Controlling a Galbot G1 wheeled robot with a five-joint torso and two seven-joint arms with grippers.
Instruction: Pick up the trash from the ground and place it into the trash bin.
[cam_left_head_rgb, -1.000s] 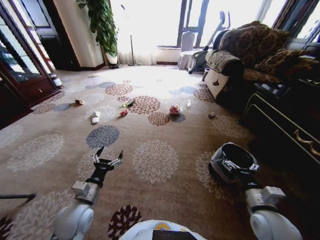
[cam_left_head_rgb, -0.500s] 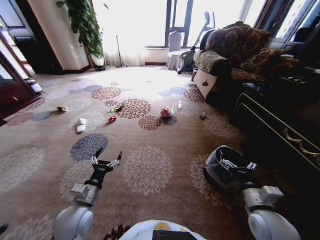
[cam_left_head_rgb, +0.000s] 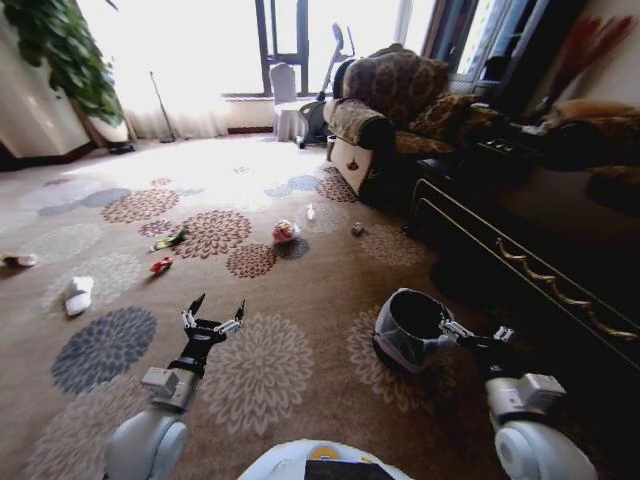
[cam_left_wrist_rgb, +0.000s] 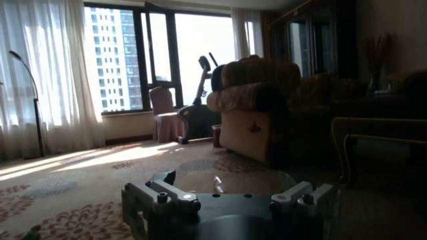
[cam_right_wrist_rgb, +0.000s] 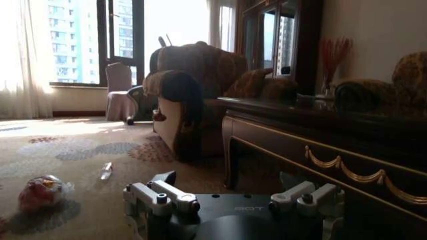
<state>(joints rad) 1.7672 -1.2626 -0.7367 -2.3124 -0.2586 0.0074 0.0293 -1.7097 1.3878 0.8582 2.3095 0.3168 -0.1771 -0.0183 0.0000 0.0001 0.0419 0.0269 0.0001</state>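
Big patterned sofa sits at the far side of the flowered carpet, so I'll place everything off that. The trash bin is well in front of the sofa, close to the robot, tipped a bit and not held by the right gripper, which is open at its rim. The left gripper hangs over the carpet with fingers spread, nothing in it, farther from the sofa than the bin. The trash is scattered on the floor: small grey piece nearest the sofa's front, crumpled red-pink wrapper farther left, then the beige slipper-shaped piece way off to the side, plus a small green bit and red bit between those two.
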